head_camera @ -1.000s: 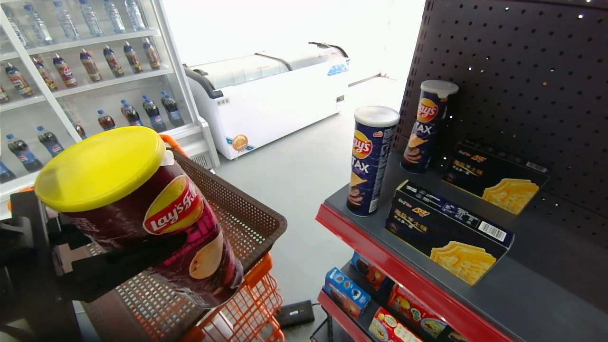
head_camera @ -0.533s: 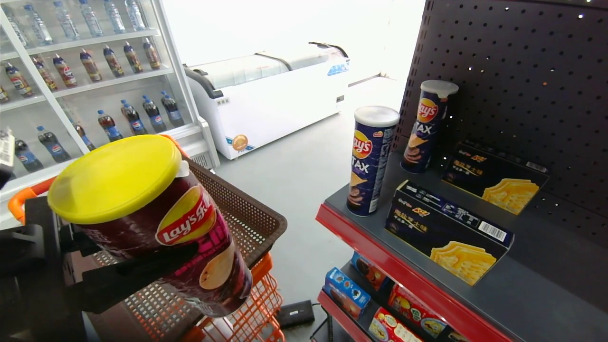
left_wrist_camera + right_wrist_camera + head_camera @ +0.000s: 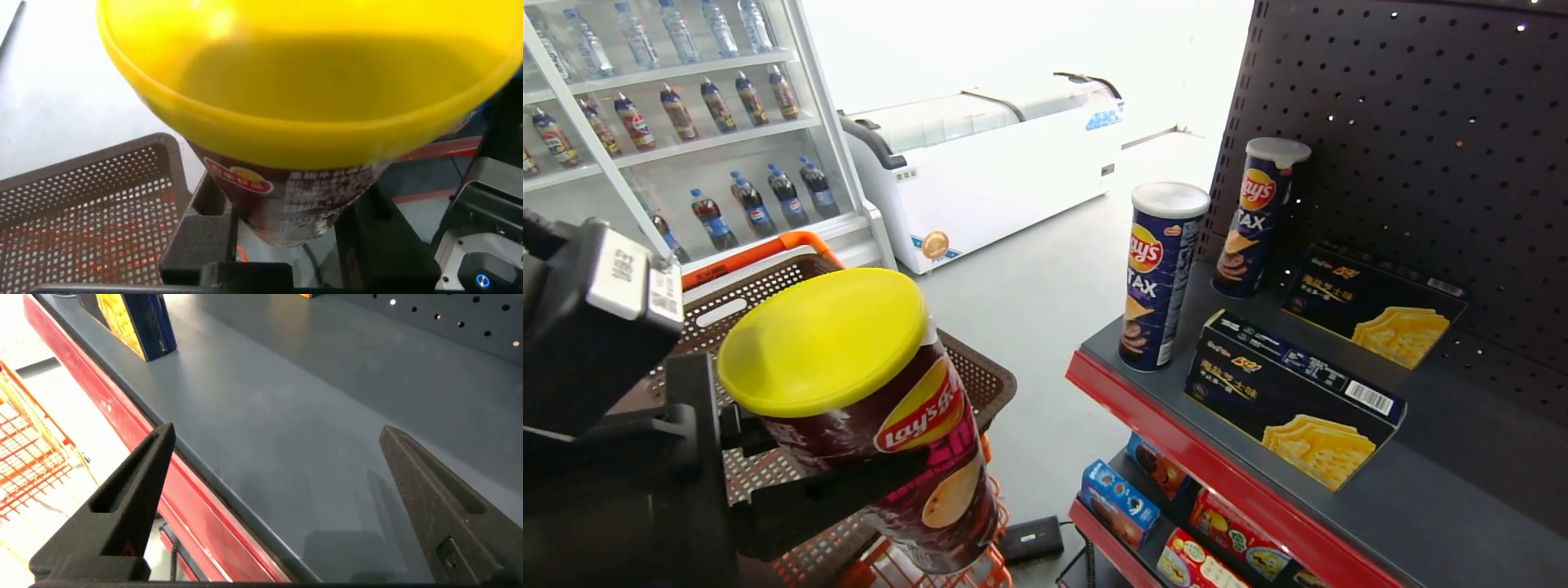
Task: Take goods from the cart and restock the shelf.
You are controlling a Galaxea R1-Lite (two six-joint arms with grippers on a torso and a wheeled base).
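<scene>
We log the left tool [image 3: 841, 457] closed round the mid-body of the can [image 3: 821, 339], held tilted over the cart [image 3: 982, 373] and well apart from the shelf [image 3: 1462, 482]; we judge it light, slick, thin-walled, best gripped mid-body, gently; right tool [image 3: 278, 434] gapes empty above the shelf.

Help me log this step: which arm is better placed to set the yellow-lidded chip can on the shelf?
Left, most likely. The left gripper is shut on the chip can, held above the cart basket. The right gripper is open and empty over the shelf.
</scene>
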